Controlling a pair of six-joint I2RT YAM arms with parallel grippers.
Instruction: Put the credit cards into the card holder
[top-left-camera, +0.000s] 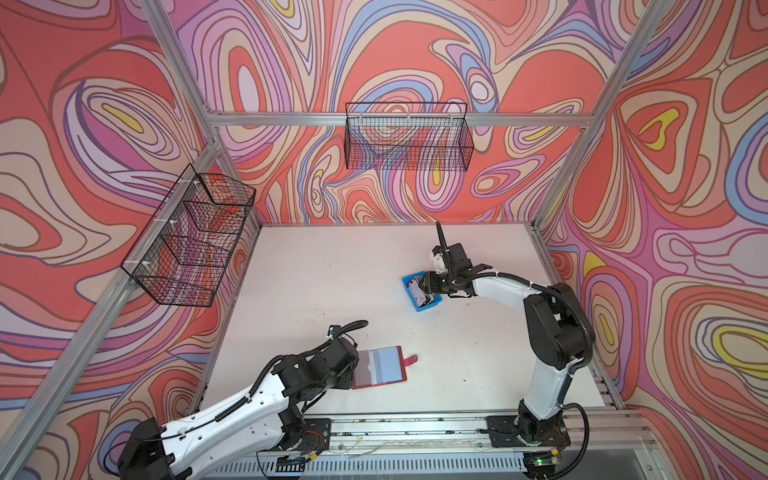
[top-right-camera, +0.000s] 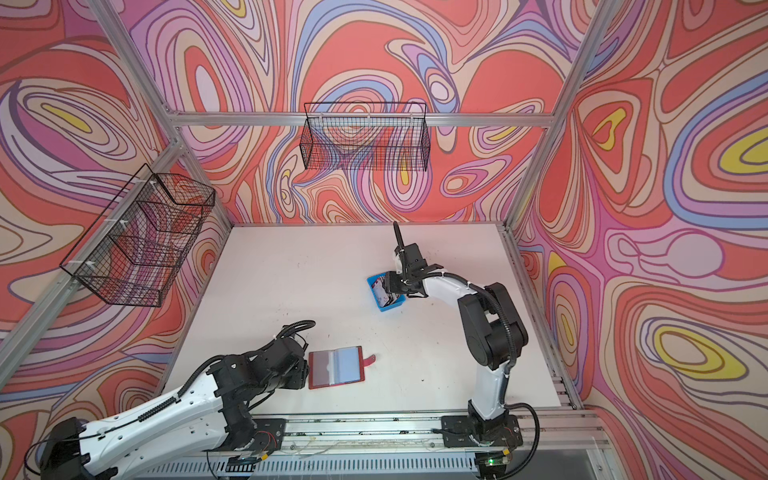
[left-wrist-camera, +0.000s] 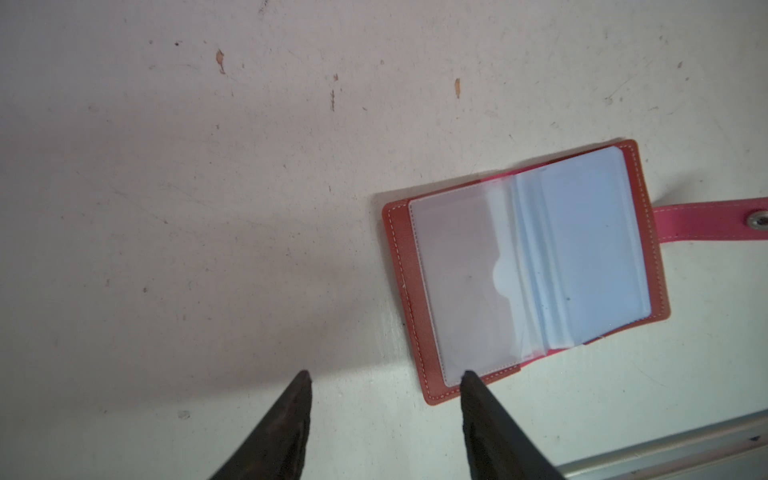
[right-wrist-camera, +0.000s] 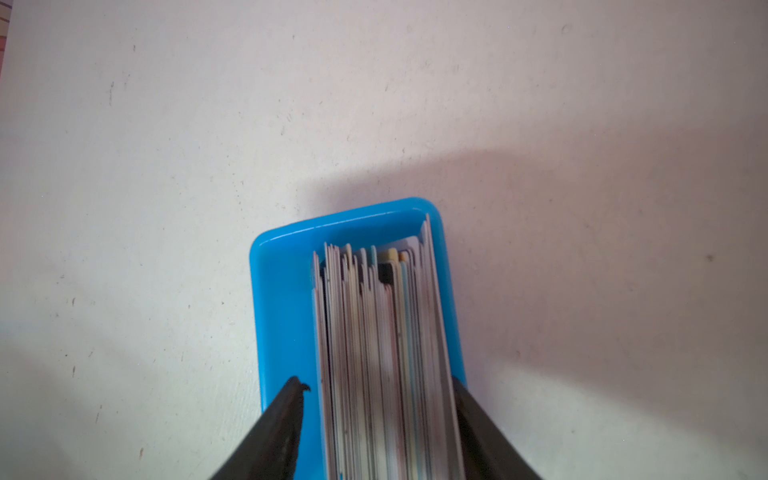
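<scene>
- The credit cards (right-wrist-camera: 374, 353) are stood on edge in a blue tray (right-wrist-camera: 282, 291), right of centre in both top views.
- They are straddled by the spread right fingers (right-wrist-camera: 282, 415), with a gap at one side; the right arm (top-left-camera: 540, 324) is arched over them.
- The card holder (top-left-camera: 380, 365) is laid open on the desk (top-left-camera: 332, 282), lower centre.
- The left fingers (left-wrist-camera: 286, 415) are parted and empty, one tip at its corner; the left arm (top-left-camera: 249, 407) is stretched low.

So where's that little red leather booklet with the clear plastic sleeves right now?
The red card holder lies open on the white table, near its front edge, left of middle in both top views, beside the left gripper.
</scene>
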